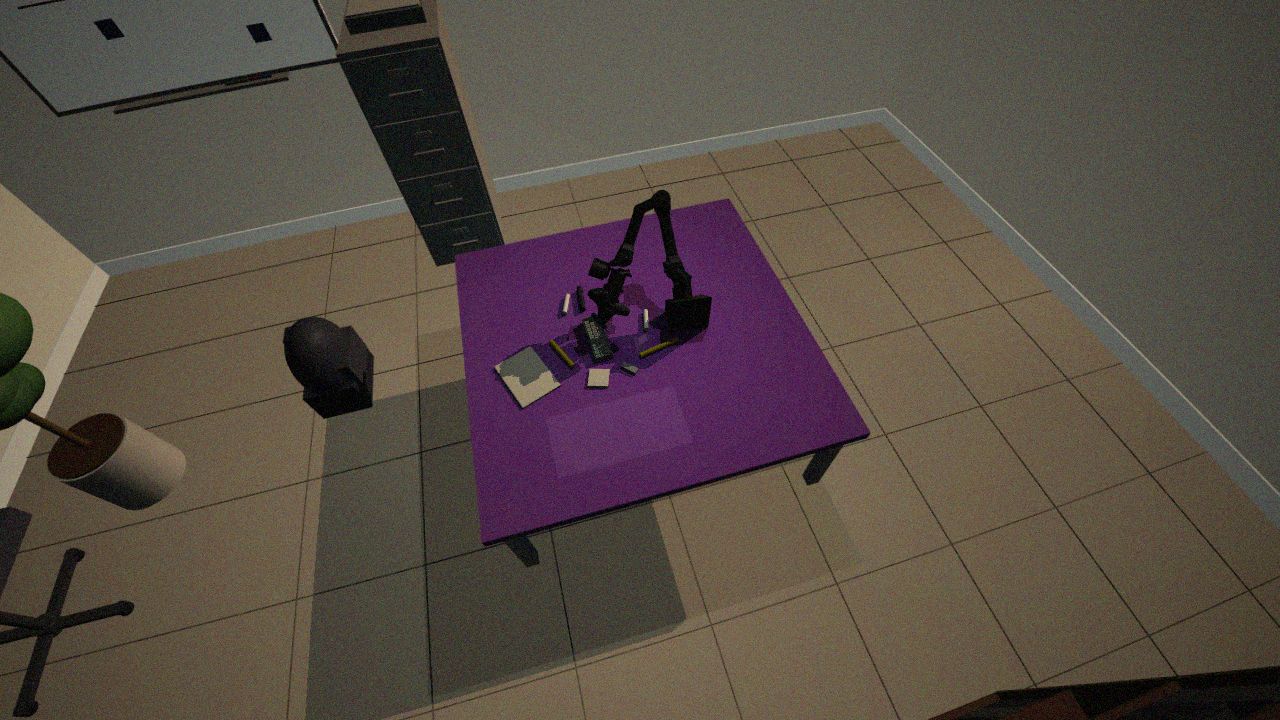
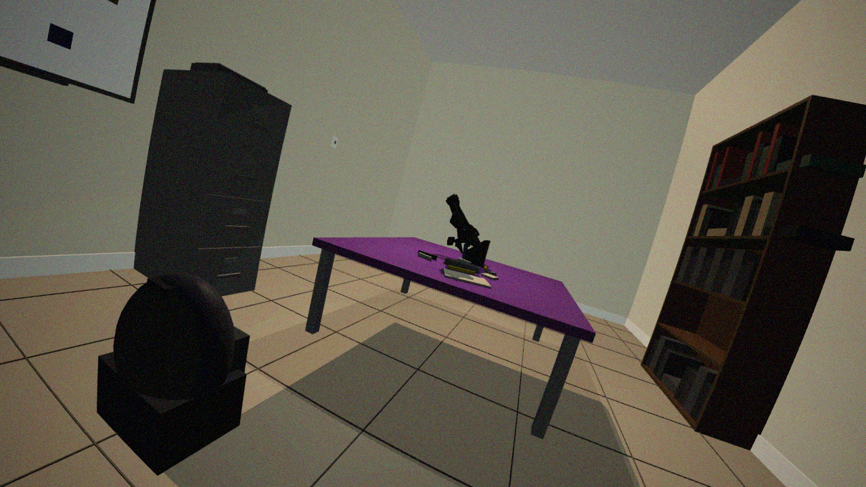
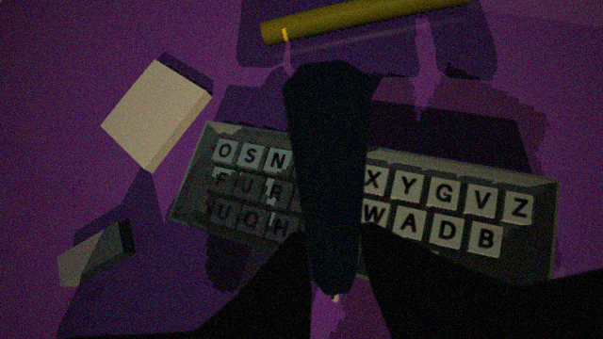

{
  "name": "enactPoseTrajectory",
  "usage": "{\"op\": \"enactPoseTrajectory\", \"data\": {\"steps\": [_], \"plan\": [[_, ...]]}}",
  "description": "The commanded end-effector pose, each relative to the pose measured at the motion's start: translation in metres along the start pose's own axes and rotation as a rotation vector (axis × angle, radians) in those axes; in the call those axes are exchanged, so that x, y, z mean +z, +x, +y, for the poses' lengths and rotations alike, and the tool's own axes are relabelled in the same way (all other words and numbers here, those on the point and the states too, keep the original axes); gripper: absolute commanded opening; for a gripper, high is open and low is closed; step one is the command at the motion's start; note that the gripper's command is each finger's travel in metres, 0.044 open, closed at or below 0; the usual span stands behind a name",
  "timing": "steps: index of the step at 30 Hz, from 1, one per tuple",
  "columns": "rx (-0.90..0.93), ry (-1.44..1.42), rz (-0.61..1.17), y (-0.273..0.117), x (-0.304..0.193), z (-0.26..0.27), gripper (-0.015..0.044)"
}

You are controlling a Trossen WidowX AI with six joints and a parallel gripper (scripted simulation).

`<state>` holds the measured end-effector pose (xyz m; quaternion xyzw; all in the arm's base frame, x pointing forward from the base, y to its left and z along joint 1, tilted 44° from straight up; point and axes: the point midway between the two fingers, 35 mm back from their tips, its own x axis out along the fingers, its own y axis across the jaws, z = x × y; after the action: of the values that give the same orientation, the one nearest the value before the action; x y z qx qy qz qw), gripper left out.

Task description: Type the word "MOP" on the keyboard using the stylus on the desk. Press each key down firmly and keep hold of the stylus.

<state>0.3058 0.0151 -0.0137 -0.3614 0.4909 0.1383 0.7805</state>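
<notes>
My gripper is shut on the dark blue stylus, which runs down the middle of the wrist view with its pale tip at the lower end. The dark keyboard lies under and behind the stylus. Its O key shows at the upper left of the key rows. The M and P keys are hidden behind the stylus and fingers. Whether the tip touches anything cannot be told.
A yellow stick lies beyond the keyboard, near a notepad. A cream block and a small grey block lie off its O end. Another yellow stick and a white stick lie near the arm's base.
</notes>
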Motion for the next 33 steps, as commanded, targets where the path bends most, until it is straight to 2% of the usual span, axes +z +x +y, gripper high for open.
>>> {"op": "enactPoseTrajectory", "data": {"steps": [1,10,18,33], "plan": [[-0.005,-0.083,-0.115,-0.005,0.009,0.012,0.0000],[-0.042,-0.232,-0.326,-0.020,0.026,0.030,0.0000],[-0.043,-0.235,-0.330,-0.019,0.025,0.030,0.0000],[-0.044,-0.235,-0.329,0.006,0.003,0.023,0.0000]]}}
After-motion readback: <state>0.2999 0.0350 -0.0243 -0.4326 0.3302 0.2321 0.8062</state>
